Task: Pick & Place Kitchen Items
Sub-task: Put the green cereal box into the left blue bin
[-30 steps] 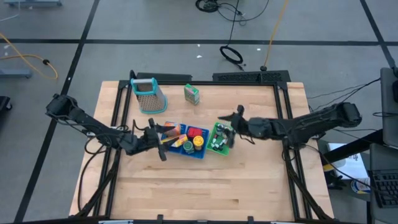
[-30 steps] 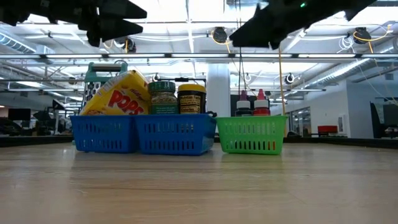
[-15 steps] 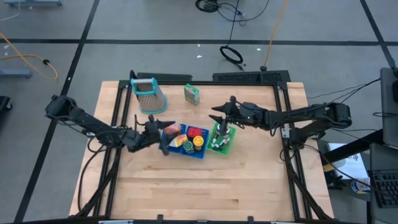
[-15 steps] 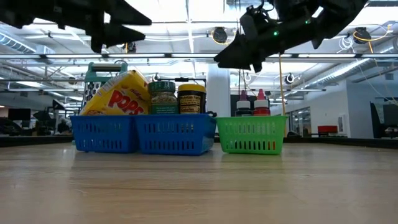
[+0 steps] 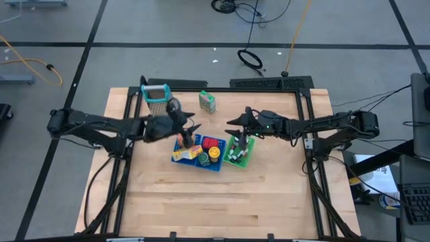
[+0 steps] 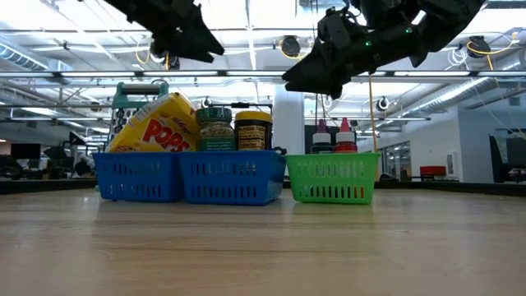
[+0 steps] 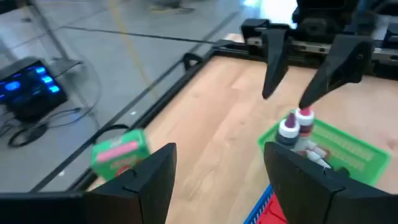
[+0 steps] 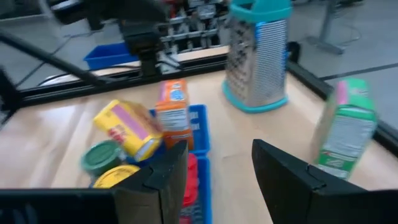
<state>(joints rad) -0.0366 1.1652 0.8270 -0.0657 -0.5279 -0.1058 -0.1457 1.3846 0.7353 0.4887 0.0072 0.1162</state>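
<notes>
The two blue trays hold the yellow box [image 8: 127, 130], the orange packet [image 8: 173, 112], the red can [image 5: 212, 142] and green-capped [image 8: 102, 155] and yellow-capped bottles [image 5: 213, 153]. The green tray [image 5: 239, 150] holds tiny bottles [image 7: 295, 123]. The green carton [image 5: 207, 102] stands upright on the table, near the far edge. My left gripper [image 5: 190, 131] hangs open above the blue trays' far edge and touches nothing. My right gripper [image 5: 236, 125] hovers open above the green tray's far end.
The metal grater with the teal handle [image 5: 158, 101] stands on the table behind the blue trays, close to my left arm. The three trays sit side by side mid-table [image 5: 201, 202]. The two grippers are close together, facing each other over the trays.
My left gripper has swung from the blue trays' left side toward the far edge and to the right, and is now over the trays' far edge, turned toward the right gripper. My right gripper has moved left and toward the far edge, then held still.
</notes>
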